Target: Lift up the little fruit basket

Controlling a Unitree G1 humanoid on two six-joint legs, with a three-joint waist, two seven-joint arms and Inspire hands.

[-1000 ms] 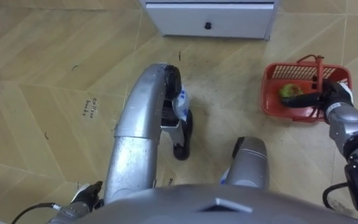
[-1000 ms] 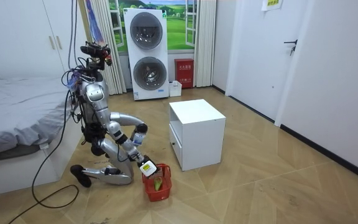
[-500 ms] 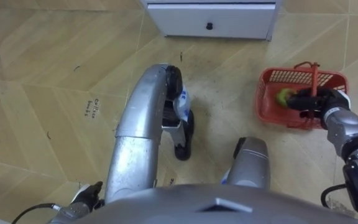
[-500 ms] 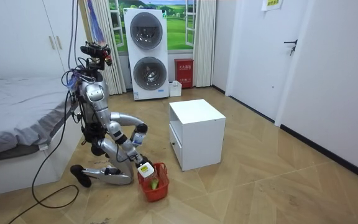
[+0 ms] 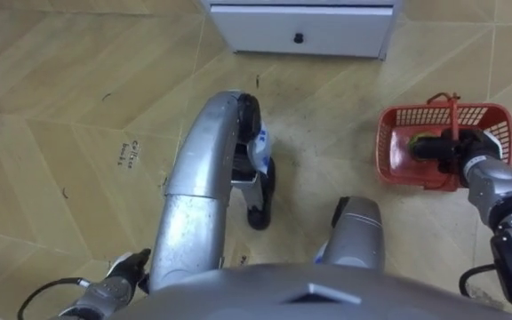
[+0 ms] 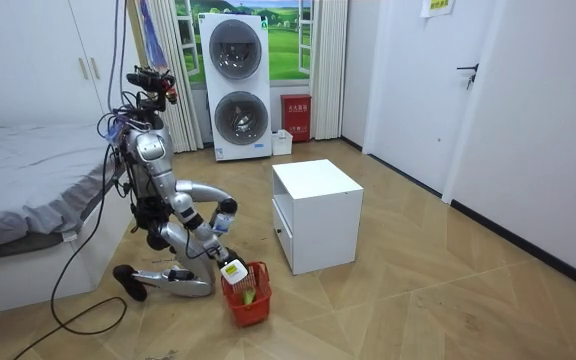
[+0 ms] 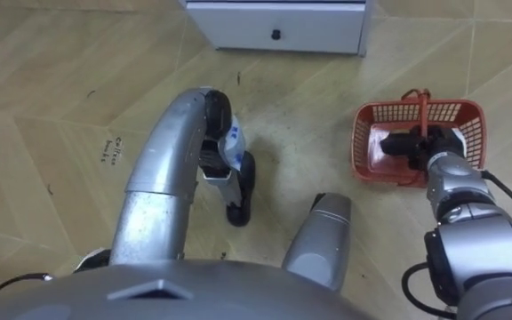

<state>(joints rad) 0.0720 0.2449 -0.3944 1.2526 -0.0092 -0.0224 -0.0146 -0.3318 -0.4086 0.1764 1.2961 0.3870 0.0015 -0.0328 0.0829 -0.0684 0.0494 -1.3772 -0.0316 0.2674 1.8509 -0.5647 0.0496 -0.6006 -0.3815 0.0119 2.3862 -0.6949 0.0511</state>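
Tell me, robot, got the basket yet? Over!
Right hand at handle of fruit basket, grip unclear. Left hand idle, low. Basket on floor, unlifted. Cabinet nearby, not blocking.

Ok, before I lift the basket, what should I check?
1. Basket upright on the floor: ok.
2. Right hand at the handle: ok.
3. Right hand closed round the handle: cannot tell.
4. Fruit inside the basket: ok.
5. White cabinet apart from the basket: ok.
6. Left hand low at the robot's side, away from the basket: ok.
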